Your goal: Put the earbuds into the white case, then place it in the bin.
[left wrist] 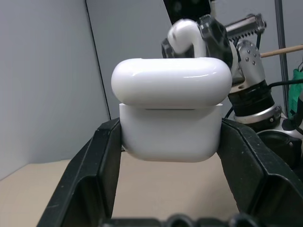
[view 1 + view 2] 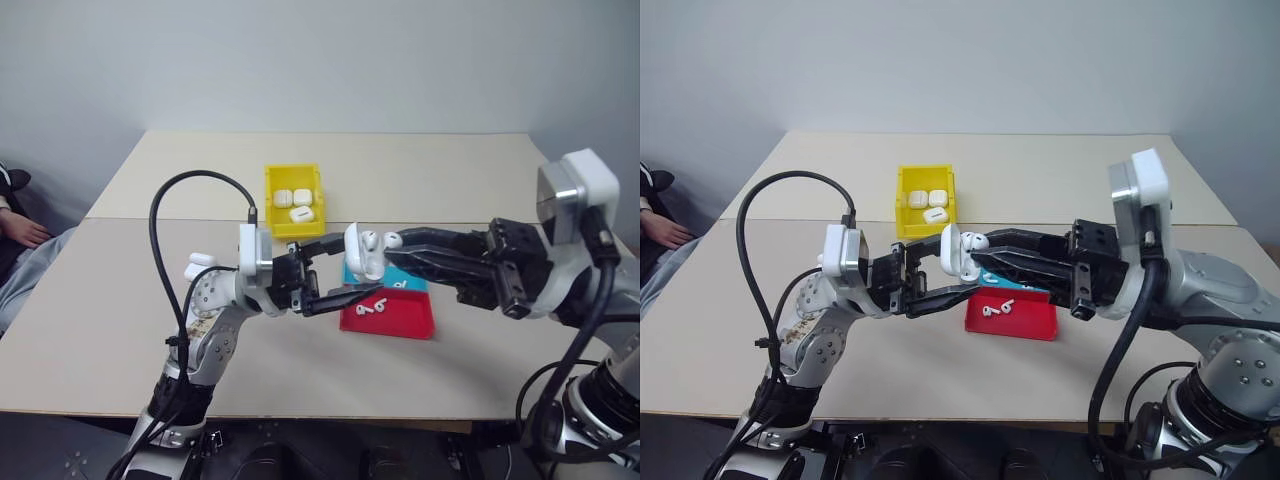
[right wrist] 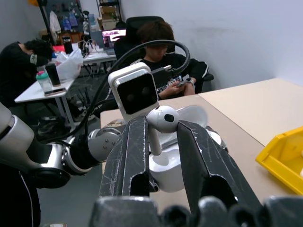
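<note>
- The white case was clamped between the two black fingers of the left gripper, held up above the table, its lid hinged open in the head views.
- One earbud was pinched between the fingers of the right gripper, right at the case's open top; whether it touched the case could not be told.
- Three more earbuds were seen lying in the red-and-blue tray, directly below the raised grippers.
- The yellow bin was seen farther back on the table, with three white cases inside.
- A seated person was caught in the right wrist view beyond the table.
</note>
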Available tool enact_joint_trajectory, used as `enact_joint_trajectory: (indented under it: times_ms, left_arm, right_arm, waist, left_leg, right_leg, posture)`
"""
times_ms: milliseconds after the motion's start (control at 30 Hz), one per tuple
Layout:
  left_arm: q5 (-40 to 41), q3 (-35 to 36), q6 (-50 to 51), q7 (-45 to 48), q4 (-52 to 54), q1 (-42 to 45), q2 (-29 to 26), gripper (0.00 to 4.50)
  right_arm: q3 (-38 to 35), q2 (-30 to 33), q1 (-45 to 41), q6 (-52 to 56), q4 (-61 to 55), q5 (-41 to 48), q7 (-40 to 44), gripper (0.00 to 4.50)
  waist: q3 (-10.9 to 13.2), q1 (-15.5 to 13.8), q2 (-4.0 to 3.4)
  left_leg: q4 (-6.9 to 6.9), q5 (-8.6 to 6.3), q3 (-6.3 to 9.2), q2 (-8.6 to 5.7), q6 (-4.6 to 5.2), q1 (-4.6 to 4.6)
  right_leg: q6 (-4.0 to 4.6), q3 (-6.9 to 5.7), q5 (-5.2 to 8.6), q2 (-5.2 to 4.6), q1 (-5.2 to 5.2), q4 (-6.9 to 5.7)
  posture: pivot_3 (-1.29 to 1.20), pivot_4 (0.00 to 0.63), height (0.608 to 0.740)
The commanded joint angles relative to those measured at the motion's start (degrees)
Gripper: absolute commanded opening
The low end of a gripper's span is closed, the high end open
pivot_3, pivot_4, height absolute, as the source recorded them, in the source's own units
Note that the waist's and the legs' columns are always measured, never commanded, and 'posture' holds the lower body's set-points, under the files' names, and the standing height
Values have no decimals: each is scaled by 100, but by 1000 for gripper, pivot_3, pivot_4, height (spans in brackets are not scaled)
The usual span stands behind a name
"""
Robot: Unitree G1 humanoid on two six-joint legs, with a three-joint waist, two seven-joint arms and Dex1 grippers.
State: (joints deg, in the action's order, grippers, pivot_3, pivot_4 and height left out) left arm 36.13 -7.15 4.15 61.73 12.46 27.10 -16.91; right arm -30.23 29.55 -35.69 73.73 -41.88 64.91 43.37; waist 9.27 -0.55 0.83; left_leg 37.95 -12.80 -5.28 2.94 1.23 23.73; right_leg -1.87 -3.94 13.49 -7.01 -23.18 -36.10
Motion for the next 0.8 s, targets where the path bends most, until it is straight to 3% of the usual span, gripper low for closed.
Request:
enact_joint_trajectory:
  times_ms: [33,800]
  left_arm:
    - [70,68,0,46,50,91,44,2782]
    - [-102,38,-123,27,83,-27,196,2782]
  right_arm:
    - [180,139,134,-525,-65,252,-307,948]
    - [1220,1237,1040,-2217,-10,210,-428,948]
  waist:
    - [0,-1,0]
    - [2,-10,3]
  left_leg:
    - [0,0,1,0,0,0]
    - [0,-1,18,-1,1,3]
  right_leg:
    - [0,0,0,0,0,1]
    - [-2,0,1,0,0,5]
  posture:
    - [0,150,740]
    - [0,150,740]
